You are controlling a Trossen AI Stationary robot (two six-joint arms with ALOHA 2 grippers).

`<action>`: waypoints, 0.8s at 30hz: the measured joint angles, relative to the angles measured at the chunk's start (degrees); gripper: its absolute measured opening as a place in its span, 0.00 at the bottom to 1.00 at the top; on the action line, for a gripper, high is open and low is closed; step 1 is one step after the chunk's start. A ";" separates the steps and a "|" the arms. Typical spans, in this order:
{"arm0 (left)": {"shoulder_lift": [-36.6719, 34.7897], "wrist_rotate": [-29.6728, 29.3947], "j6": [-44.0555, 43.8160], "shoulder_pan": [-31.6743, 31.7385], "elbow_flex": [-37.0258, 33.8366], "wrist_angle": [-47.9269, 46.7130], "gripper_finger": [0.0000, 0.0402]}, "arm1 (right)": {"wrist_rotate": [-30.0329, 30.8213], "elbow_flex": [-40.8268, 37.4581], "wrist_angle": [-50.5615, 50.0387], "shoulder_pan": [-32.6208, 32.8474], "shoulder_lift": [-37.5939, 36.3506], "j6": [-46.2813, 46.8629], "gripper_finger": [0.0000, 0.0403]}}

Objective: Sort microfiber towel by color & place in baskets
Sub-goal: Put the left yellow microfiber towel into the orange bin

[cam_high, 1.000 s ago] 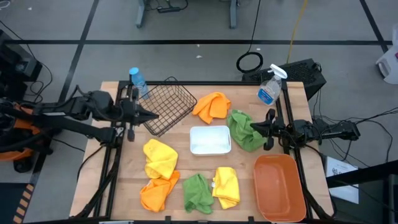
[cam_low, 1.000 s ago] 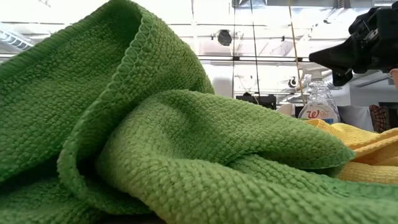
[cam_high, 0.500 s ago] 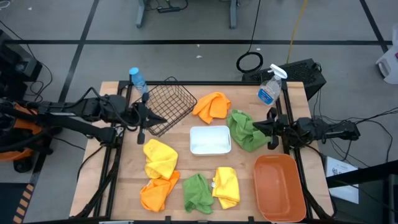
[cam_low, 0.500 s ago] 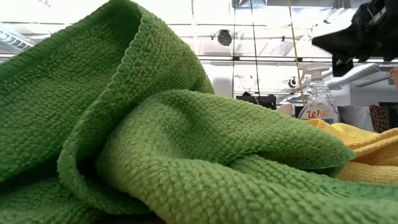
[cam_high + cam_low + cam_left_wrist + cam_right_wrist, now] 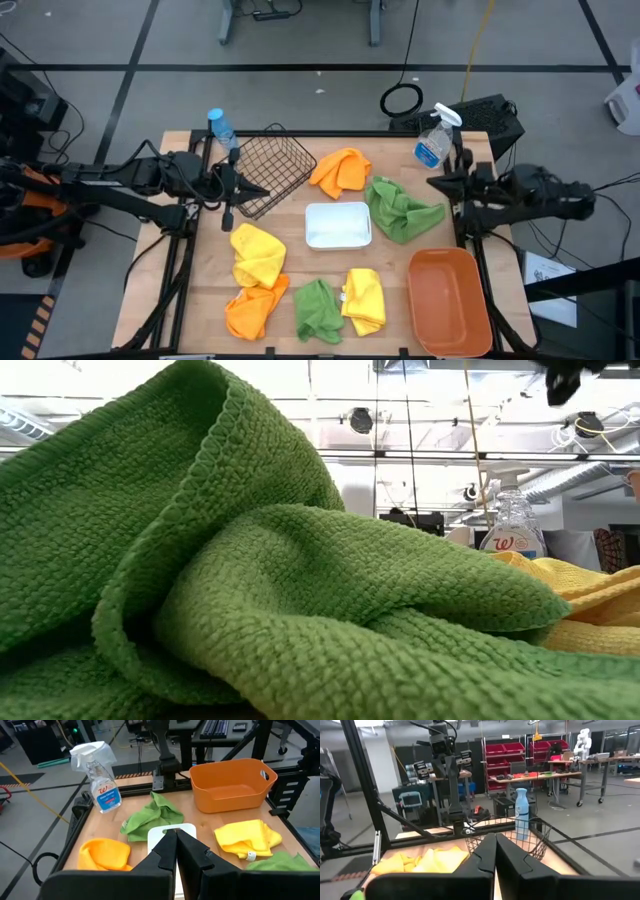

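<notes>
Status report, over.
Both hands shut, empty: left hand by mesh basket, right hand near green towel. All baskets empty.

Six small crumpled cloths lie loose on the desk. An orange cloth (image 5: 340, 170) sits at the far side, just beside the black wire basket (image 5: 270, 172), which stands upright. A green cloth (image 5: 398, 210) lies touching the right edge of the small white tray (image 5: 338, 224) at the middle. A yellow cloth (image 5: 257, 254) lies left of the tray, with a second orange cloth (image 5: 254, 309) just beneath it at the near edge. Another green cloth (image 5: 317, 310) and a second yellow cloth (image 5: 364, 299) touch side by side at the near edge. The orange tub (image 5: 452, 301) stands upright at the near right corner.
</notes>
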 joint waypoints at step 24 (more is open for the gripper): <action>3.10 3.30 -8.87 -0.01 -0.02 -7.06 0.03 | -0.25 20.02 -19.88 0.02 29.61 4.62 0.00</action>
